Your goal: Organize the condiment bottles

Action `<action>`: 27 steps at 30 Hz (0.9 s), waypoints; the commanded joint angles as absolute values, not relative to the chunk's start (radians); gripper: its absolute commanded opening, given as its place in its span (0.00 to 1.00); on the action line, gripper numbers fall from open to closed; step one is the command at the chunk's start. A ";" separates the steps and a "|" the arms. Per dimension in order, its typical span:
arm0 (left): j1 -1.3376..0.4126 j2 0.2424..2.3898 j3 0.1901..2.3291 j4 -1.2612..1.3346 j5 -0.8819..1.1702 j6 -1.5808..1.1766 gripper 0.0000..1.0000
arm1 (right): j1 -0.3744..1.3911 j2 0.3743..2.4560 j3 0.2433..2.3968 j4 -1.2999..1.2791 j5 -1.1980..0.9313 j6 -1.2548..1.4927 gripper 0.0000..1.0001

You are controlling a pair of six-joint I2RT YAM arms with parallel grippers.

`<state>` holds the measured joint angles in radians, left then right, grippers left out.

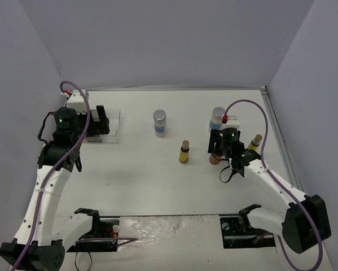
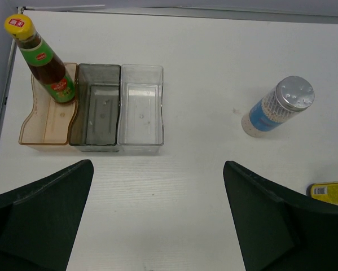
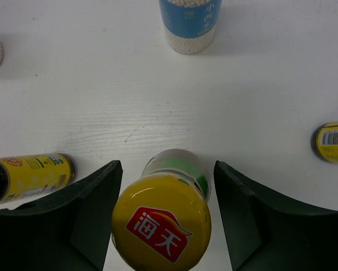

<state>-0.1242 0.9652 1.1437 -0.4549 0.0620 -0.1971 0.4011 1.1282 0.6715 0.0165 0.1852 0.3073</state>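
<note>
Right, the yellow-capped sauce bottle (image 3: 161,223) stands upright on the table (image 1: 157,186), right of centre. Its long axis is vertical, red-logo cap up, green label below. The right gripper (image 3: 167,166) straddles it, jaws apart. The left gripper (image 2: 158,164) is spread wide and empty. Only the left wrist view shows a second yellow-capped bottle (image 2: 44,62) standing in the rack's (image 2: 141,116) amber end compartment.

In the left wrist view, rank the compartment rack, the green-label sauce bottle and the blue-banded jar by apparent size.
Largest: compartment rack.
Then green-label sauce bottle and blue-banded jar: they look about alike, so I won't rank them.
</note>
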 commanded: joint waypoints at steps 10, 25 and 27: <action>-0.143 0.909 1.145 -0.499 0.054 -0.206 0.97 | 0.409 1.030 0.637 0.182 0.305 0.275 0.17; -0.146 0.874 1.138 -0.542 0.061 -0.210 0.97 | 0.418 1.097 1.049 0.066 0.100 0.070 0.00; -0.146 0.869 1.138 -0.551 0.065 -0.206 0.97 | 0.440 1.139 1.121 0.065 0.063 0.058 0.00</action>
